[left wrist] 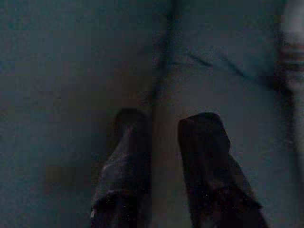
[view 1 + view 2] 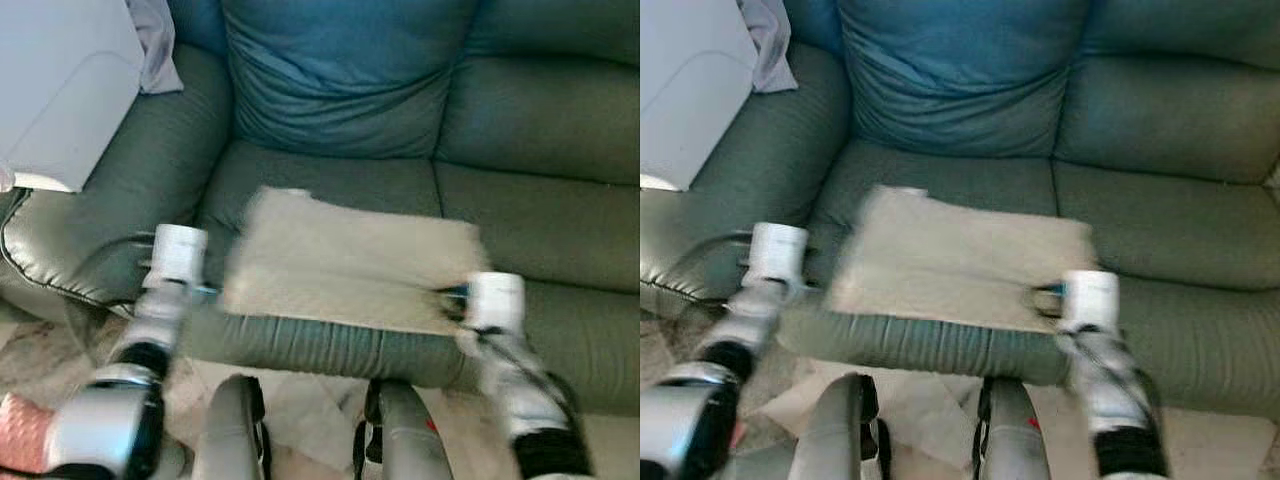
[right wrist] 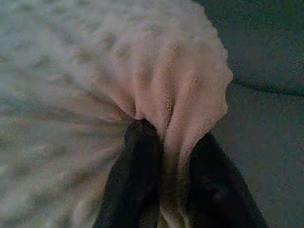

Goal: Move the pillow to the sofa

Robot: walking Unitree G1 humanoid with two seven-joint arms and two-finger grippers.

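We have the pillow (image 2: 350, 265), a flat beige cushion, lying on the sofa (image 2: 560, 130) seat, near its front edge and just in front of the blue back cushion (image 2: 340, 80). Our right gripper (image 3: 164, 156) is closed on a bunched fold at the pillow's right near corner, with the fabric squeezed between the two black fingers (image 3: 137, 175). Our left gripper (image 1: 164, 156) sits at the pillow's left edge, its fingers slightly apart; that wrist view is dark, and it seems to hold nothing, with only green upholstery beyond.

We judge the pillow to be already resting on the seat, so the step in hand is the release. To do it well, we should open the right fingers fully before pulling back, so the fold slips free and the pillow is not dragged toward the near edge. Then we should draw both arms straight back and slightly upward.
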